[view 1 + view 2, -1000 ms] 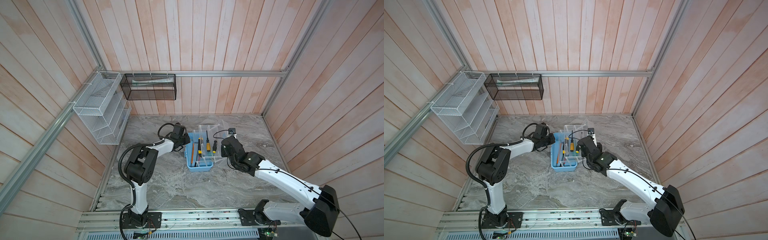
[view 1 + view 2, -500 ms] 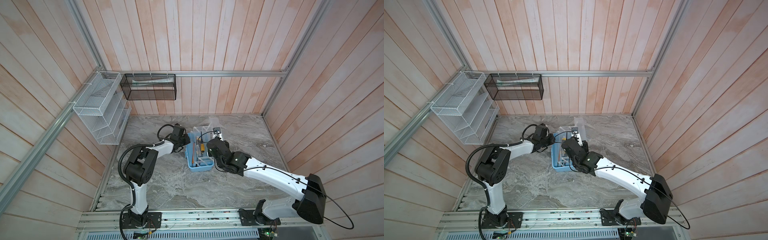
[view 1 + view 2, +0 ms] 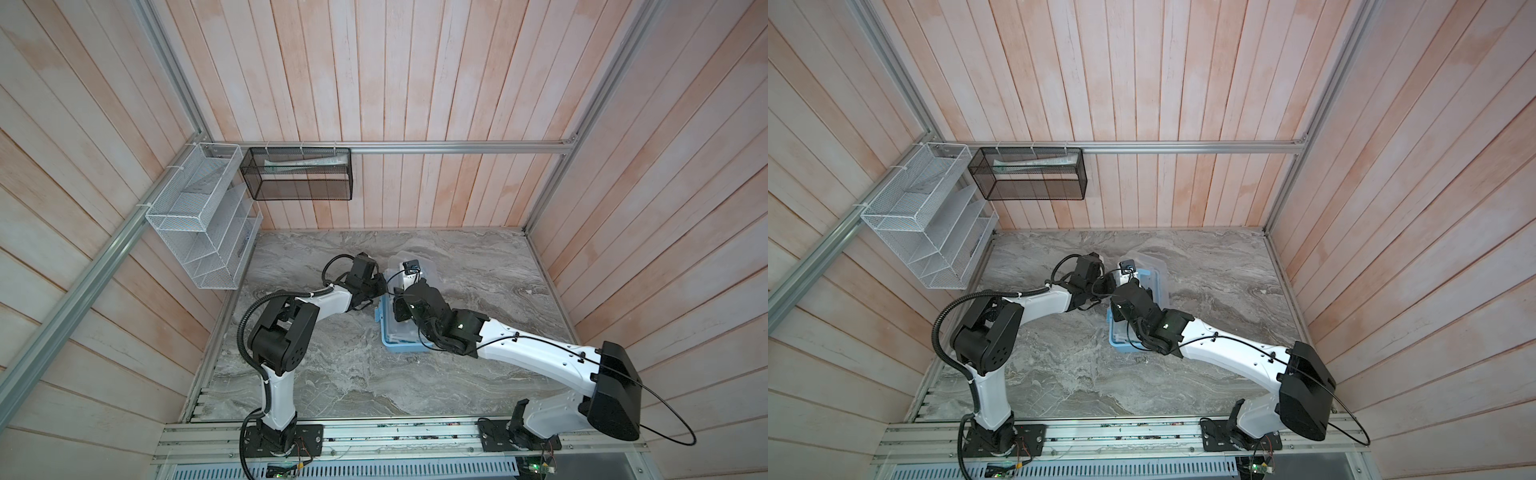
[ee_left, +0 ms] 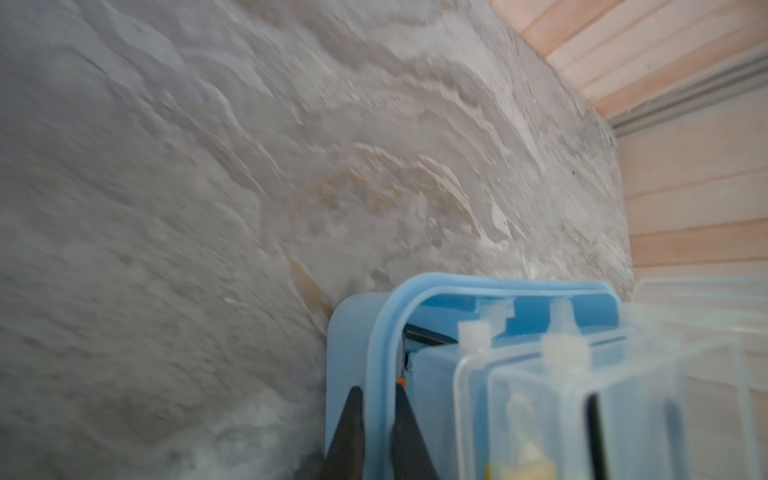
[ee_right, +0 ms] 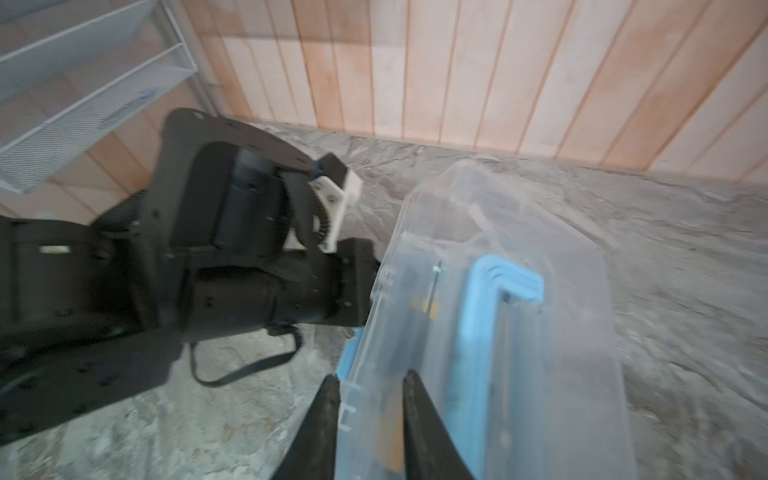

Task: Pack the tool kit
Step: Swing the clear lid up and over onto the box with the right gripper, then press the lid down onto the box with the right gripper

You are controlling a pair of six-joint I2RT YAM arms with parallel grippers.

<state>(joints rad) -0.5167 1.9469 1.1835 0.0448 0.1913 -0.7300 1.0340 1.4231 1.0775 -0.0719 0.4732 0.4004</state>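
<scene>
The tool kit [image 3: 404, 347] sits near the middle of the marble table [image 3: 332, 374], a light-blue case with both arms meeting over it in both top views. The left claw [image 4: 378, 386] is clenched on the kit's blue rim [image 4: 415, 291] at a corner, one dark finger outside the wall and one inside. The right claw [image 5: 370, 374] reaches in from the other side; its fingers [image 5: 424, 428] stand parted astride the near edge of the clear lid [image 5: 540, 291] - whether either presses on the plastic I cannot tell. The lid lies slanted over the case, and the blue handle [image 5: 498, 282] shows through it. Yellow and orange bits show through the lid as well, too blurred to name. In a top view the lid [image 3: 1158, 274] juts past the case's far end. On the walls hang a white wire rack [image 3: 199, 232] and a black mesh basket [image 3: 299, 178] - both well apart from the kit
</scene>
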